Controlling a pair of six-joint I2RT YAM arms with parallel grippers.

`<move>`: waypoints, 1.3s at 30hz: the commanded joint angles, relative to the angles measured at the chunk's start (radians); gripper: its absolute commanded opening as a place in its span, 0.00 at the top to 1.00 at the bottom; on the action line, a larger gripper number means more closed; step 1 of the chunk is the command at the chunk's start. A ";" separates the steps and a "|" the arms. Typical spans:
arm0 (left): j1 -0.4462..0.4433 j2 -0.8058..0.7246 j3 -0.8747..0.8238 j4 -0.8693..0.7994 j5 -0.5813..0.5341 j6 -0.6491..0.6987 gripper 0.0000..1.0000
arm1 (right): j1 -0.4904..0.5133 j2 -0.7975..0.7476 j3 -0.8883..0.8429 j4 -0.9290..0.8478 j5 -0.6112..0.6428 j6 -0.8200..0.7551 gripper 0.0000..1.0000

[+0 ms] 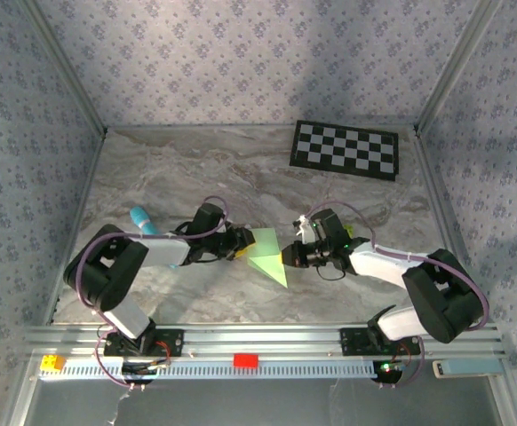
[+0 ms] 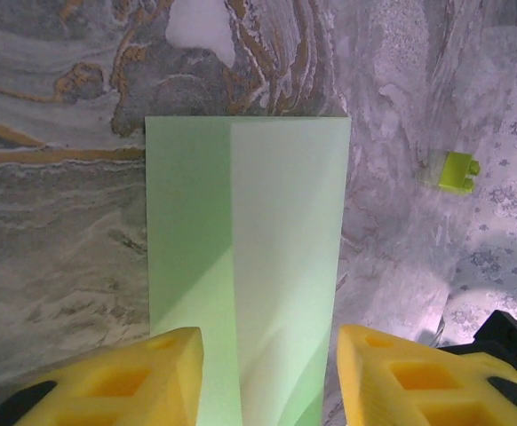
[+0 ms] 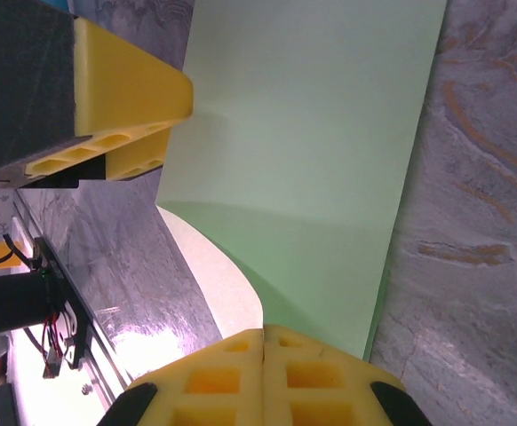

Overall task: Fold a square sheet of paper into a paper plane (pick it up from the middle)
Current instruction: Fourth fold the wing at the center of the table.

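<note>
Marbled table [image 1: 196,177], checkerboard [image 1: 345,149], cyan stick [image 1: 141,219], green paper [image 1: 267,257]

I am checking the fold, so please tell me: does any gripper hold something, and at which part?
The right gripper pinches the green paper at its edge, jaws shut. The left gripper stands open astride the paper, clamping nothing.

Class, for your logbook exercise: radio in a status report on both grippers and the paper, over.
Left gripper open over the folded sheet of paper. Right gripper shut on its lifted edge. Cyan stick off left, not in the way.
</note>
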 commanded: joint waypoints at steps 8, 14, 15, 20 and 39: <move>0.002 0.056 0.028 0.107 0.022 -0.044 0.83 | -0.014 -0.023 -0.008 -0.030 0.006 -0.006 0.88; -0.017 0.001 -0.016 0.118 -0.091 -0.099 0.95 | -0.013 -0.057 0.018 -0.159 0.124 -0.051 0.65; -0.023 -0.012 -0.023 0.119 -0.113 -0.107 0.96 | -0.012 -0.072 0.018 -0.176 0.147 -0.056 0.63; -0.076 -0.083 -0.032 0.059 -0.244 -0.135 0.98 | 0.019 -0.191 0.017 -0.255 0.308 -0.086 0.57; -0.123 -0.133 -0.005 -0.023 -0.352 -0.175 0.97 | 0.618 -0.179 -0.131 0.142 1.090 -0.558 0.57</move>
